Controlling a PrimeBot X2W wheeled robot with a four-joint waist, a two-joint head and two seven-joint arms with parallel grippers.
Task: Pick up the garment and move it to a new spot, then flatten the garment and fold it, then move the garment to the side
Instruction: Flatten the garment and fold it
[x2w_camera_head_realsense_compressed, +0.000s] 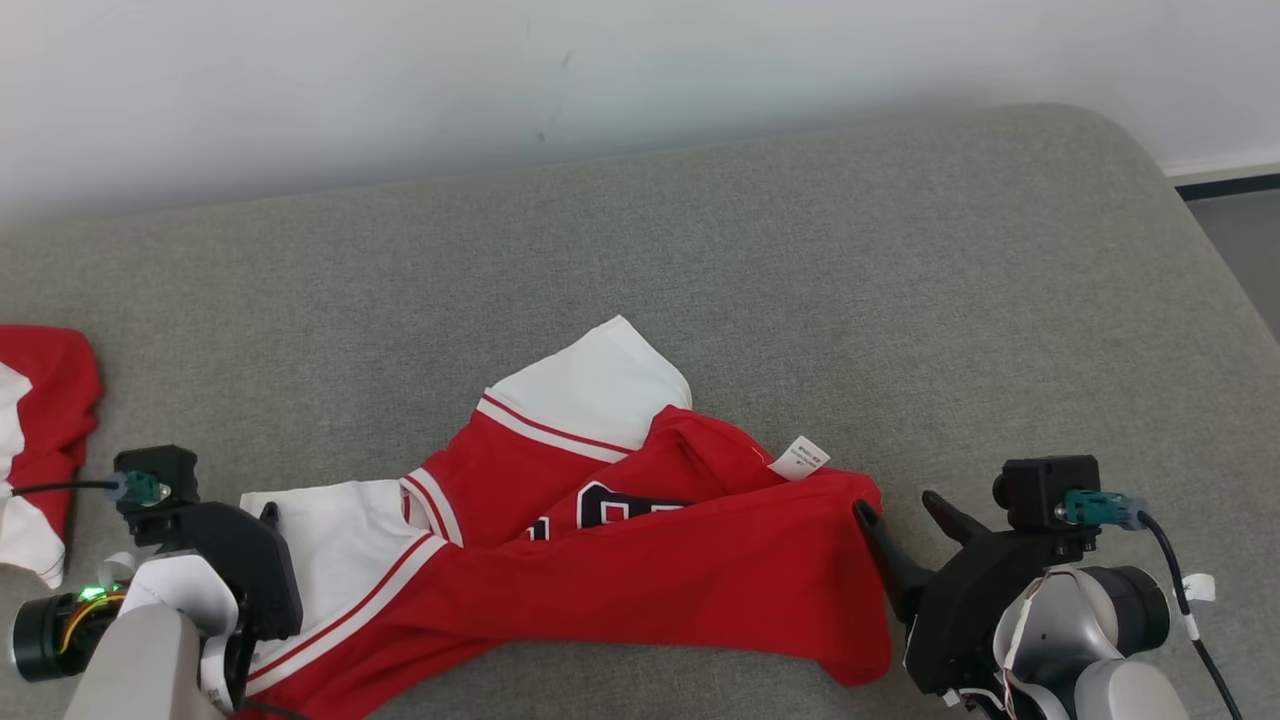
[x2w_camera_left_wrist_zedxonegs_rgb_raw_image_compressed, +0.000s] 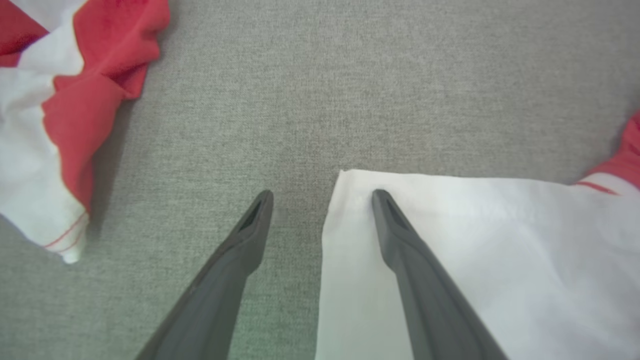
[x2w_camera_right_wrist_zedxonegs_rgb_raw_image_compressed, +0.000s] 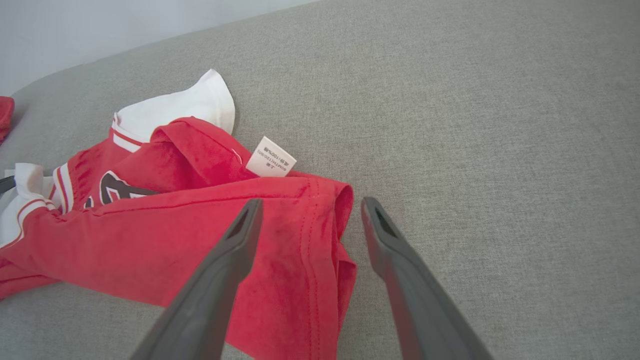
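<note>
The garment (x2w_camera_head_realsense_compressed: 680, 570) is a red and white jersey with dark lettering, lying crumpled on the grey padded surface (x2w_camera_head_realsense_compressed: 800, 250). A white label (x2w_camera_head_realsense_compressed: 800, 457) sticks out at its upper right. My left gripper (x2w_camera_left_wrist_zedxonegs_rgb_raw_image_compressed: 322, 195) is open over the garment's white sleeve (x2w_camera_left_wrist_zedxonegs_rgb_raw_image_compressed: 475, 225): one finger lies above the sleeve's corner, the other above bare grey fabric. My right gripper (x2w_camera_head_realsense_compressed: 895, 503) is open at the garment's right end. In the right wrist view its fingers (x2w_camera_right_wrist_zedxonegs_rgb_raw_image_compressed: 311, 201) straddle the red hem (x2w_camera_right_wrist_zedxonegs_rgb_raw_image_compressed: 325, 240), with nothing gripped.
A second red and white cloth (x2w_camera_head_realsense_compressed: 40, 400) lies bunched at the left edge, seen also in the left wrist view (x2w_camera_left_wrist_zedxonegs_rgb_raw_image_compressed: 75, 100). A pale wall (x2w_camera_head_realsense_compressed: 400, 80) backs the surface. The surface's rounded right edge drops to the floor (x2w_camera_head_realsense_compressed: 1240, 230).
</note>
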